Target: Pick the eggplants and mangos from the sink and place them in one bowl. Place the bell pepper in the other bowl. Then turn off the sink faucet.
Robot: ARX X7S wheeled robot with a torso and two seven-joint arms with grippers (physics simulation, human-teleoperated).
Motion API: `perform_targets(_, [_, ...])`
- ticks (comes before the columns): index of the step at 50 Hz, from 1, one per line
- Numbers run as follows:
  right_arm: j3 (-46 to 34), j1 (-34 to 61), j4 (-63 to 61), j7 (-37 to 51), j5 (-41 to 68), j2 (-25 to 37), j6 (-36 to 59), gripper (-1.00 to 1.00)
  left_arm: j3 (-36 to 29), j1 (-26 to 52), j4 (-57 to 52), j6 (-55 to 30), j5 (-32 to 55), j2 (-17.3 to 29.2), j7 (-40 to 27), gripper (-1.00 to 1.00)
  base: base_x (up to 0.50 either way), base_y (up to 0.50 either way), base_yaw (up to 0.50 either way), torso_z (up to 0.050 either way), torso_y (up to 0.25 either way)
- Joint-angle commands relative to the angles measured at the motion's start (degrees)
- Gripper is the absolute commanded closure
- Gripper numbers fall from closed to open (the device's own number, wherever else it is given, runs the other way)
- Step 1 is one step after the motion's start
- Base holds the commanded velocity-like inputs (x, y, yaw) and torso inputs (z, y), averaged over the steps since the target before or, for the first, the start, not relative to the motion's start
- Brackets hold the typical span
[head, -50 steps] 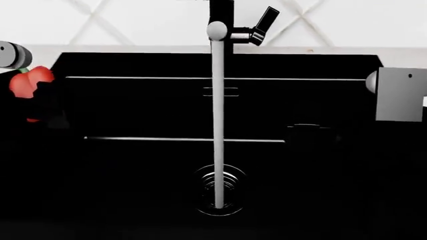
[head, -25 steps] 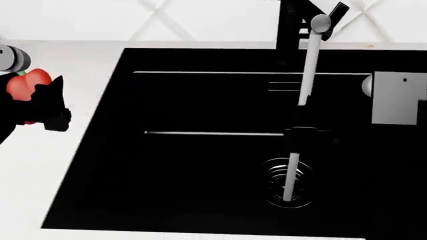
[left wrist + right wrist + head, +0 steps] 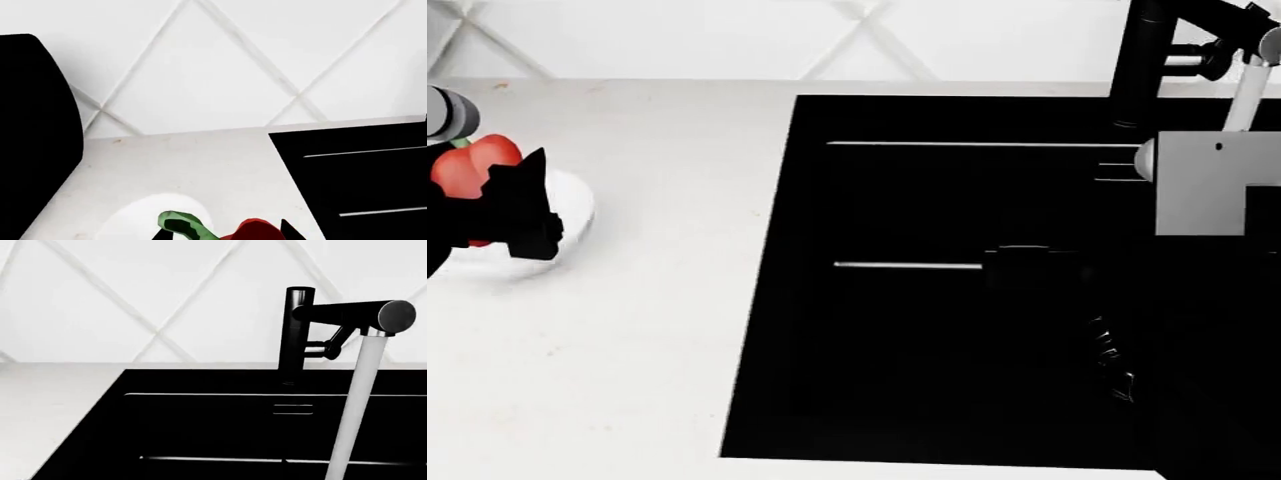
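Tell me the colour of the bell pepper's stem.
Green; the bell pepper stem shows best in the left wrist view.

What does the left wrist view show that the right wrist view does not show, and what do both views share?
Only the left wrist view shows the bell pepper, red with a curved green stem, and part of a white bowl on the counter beneath it. Only the right wrist view shows the sink faucet with a white stream of water running down from its head. Both views share the black sink, the pale counter beside it and the white diamond-patterned wall behind.
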State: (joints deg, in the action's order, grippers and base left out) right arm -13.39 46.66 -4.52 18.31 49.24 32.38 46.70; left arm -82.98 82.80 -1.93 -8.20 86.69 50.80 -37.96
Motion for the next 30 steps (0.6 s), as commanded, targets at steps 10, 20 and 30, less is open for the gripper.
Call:
perform_targets(10, [0.19,-0.51,0.35,-1.22,-0.51,-0.43,-1.26,-1.0,0.34,-0.59,1.5,1.41,0.46,-2.02,-0.13,1.0,0.04,0.46,0.0,0.0,0.0])
perform_targets(20, [1.05,-1.06,0.21,-1.08,-0.06,-0.54,-2.08,-1.0,0.46,-0.72,2.15,1.44,0.42,-2.95,0.2,1.0,0.12,0.23,0.0,0.0,0.0])
perform_targets(30, [1.15,-1.8,-0.05,-1.24,-0.18,-0.32,-2.76,-1.0,0.49,-0.84,1.61,1.22,0.4,-3.19,0.55,1.0,0.16,0.0,0.0,0.0,0.0])
